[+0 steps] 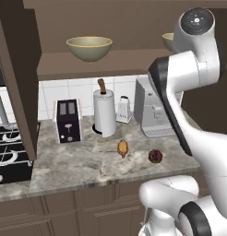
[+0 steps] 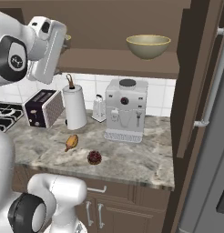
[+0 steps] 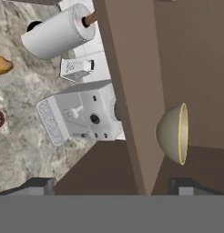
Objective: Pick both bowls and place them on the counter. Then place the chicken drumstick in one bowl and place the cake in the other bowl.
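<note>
well ahead of the wide jaws — bowl (image 3: 172, 133).

Two alike olive-beige bowls with yellowish rims sit upright on the dark wooden shelf (image 1: 110, 60): the left bowl (image 1: 89, 48) and the right bowl (image 2: 148, 46), well apart, the right one above the surface's right half. On the grey-beige marbled surface (image 1: 74, 166) the orange-brown chicken drumstick (image 1: 122, 147) lies on its side. The dark red speckled cake (image 1: 155, 156) rests near it, at about its 4 o'clock in the left base view.
</note>
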Controlling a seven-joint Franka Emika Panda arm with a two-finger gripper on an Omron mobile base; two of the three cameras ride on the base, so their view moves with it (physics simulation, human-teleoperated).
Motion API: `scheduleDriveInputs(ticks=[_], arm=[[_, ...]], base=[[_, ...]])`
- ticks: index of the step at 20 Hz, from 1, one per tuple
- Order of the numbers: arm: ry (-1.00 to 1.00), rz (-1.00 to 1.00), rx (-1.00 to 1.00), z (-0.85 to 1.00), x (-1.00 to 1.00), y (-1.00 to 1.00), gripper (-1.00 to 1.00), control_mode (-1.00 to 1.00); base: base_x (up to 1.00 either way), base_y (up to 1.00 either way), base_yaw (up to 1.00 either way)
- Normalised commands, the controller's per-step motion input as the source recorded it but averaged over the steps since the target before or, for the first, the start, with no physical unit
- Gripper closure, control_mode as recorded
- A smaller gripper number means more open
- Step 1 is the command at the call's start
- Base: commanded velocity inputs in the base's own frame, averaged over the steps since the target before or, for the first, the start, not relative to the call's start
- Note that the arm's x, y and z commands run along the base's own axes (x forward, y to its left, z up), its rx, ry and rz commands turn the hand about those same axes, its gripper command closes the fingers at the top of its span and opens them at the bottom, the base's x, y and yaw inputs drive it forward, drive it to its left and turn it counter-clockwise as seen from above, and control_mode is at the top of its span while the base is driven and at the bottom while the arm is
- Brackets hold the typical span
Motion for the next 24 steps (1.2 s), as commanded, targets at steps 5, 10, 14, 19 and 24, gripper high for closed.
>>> scheduleDriveInputs(ticks=[5, 10, 14, 19, 24], arm=[[0.01, -0.06, -0.03, -0.07, 0.04, -0.33, -1.0, -1.0], [0.01, 0.0, -0.02, -0.26, 0.19, -0.37, -1.0, -1.0], [0.07, 0.06, 0.0, -0.2, 0.15, -0.43, -1.0, -1.0], [0.0, 0.0, 0.0, -0.06, 0.16, -0.41, -1.0, -1.0], [-0.01, 0.03, 0.0, 0.0, 0.2, -0.34, -1.0, -1.0]], base=[[0.0, 0.0, 0.0], [0.0, 0.0, 0.0], [0.0, 0.0, 0.0], [0.0, 0.0, 0.0], [0.0, 0.0, 0.0]])
